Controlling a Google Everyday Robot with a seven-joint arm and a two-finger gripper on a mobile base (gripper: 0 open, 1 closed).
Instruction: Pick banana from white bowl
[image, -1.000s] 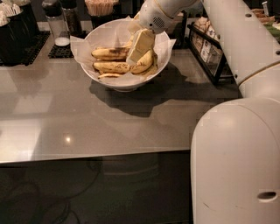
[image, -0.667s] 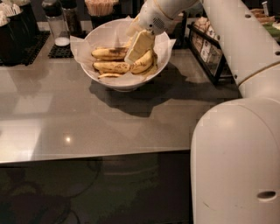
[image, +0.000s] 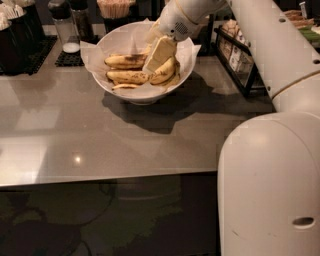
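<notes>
Reaching down into the bowl is the step in hand; the lift has not begun.

At the far left stand dark containers (image: 17, 27). Right of them a clear jar (image: 64, 31) with a dark lid sits on a black mat (image: 70, 57), and a cup of pale sticks (image: 116, 9) stands further right. All are at the far edge of the grey counter (image: 75, 135).

The white bowl (image: 145, 92), lined with crinkled paper, sits at centre-far and holds several speckled bananas. Three other bananas (image: 125, 61) lie across its left half. The banana (image: 166, 71) nearest the tool lies in the right half, against the lining.

The gripper (image: 152, 65) dips into the bowl from the upper right, its cream tip just beside that banana and over the others. Its jaws are spread, though I cannot tell from this angle whether they are pinching anything.

I judge the next move calls for a firm hold on one banana alone, then a straight rise clear of the paper, which may drag along.

Further right stands a black wire basket (image: 235, 60) of packets, then the white arm (image: 272, 50). No writing can be read anywhere.
</notes>
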